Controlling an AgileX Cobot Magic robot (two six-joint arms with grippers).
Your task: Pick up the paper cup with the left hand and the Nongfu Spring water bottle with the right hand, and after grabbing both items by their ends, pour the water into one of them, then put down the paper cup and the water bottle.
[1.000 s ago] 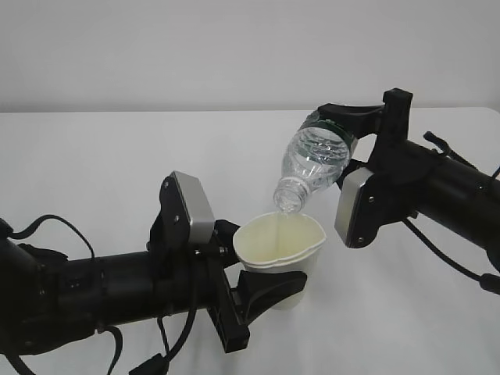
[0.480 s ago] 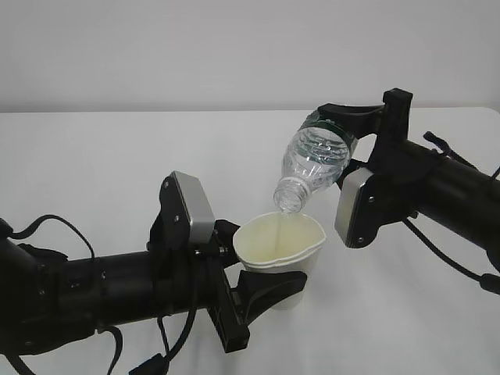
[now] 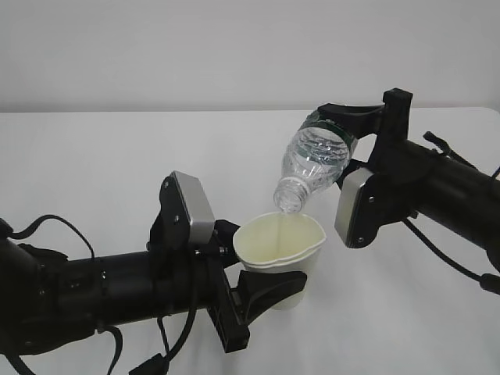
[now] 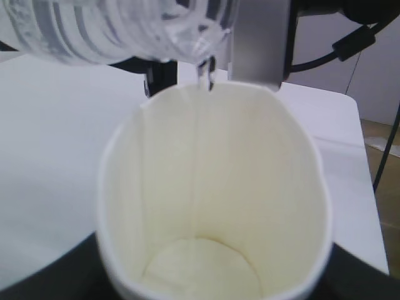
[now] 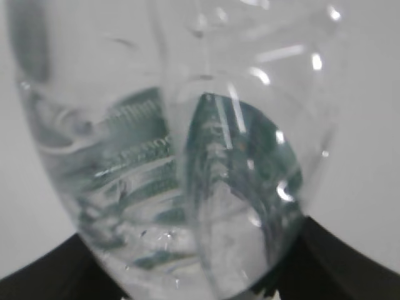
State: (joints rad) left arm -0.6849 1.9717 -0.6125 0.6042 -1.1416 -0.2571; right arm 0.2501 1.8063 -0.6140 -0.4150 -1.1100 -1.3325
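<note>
A: Lower left of the exterior view: what is my left hand (image 3: 262,291) doing?

B: Its jaws are clamped on the paper cup (image 3: 283,258), gripping low on the wall. The cup sits upright at centre frame, just above the white table (image 3: 94,156), rim pinched slightly oval.

A: Confirmed. In the left wrist view I look down into the paper cup (image 4: 212,206); its pale yellowish floor shows, and a thin thread of water (image 4: 206,74) falls at the top edge.

B: And upper right?

A: My right hand (image 3: 349,125) grips the Nongfu Spring water bottle (image 3: 312,160) by its base end, tilted neck-down to the lower left, mouth just above the cup's rim. In the right wrist view the bottle (image 5: 187,175) fills the frame, green label showing through it.
</note>
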